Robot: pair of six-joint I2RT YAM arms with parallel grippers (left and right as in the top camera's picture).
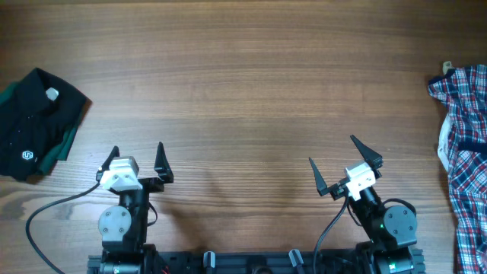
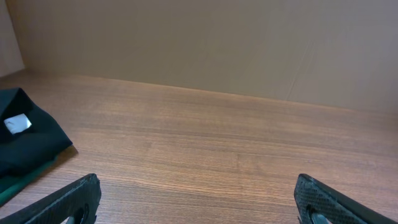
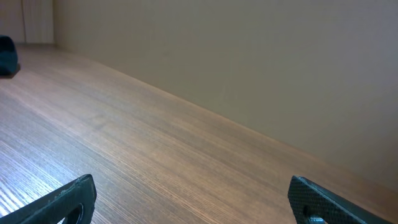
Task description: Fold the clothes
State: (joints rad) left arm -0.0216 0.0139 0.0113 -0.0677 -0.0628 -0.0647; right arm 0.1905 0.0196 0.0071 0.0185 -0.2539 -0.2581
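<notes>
- Red, navy and white plaid shirt (image 1: 466, 152) lies crumpled at the table's (image 1: 243, 91) 3 o'clock edge, partly cut off by the frame.
- Right gripper (image 1: 332, 150), at 5 o'clock, has its jaws spread wide and holds nothing, well apart from the shirt.
- Left gripper (image 1: 137, 147), at 7 o'clock, is likewise spread wide and empty.
- Black garment (image 1: 34, 122) lies at 9 o'clock.

A brown wood-grain table (image 1: 251, 84), seen from overhead, carries a folded black cloth garment with a small white logo and green edge (image 1: 34, 122) at its left edge. A rumpled red, navy and white plaid cloth shirt (image 1: 468, 152) lies at the right edge, partly out of view. The two lie well apart.
</notes>
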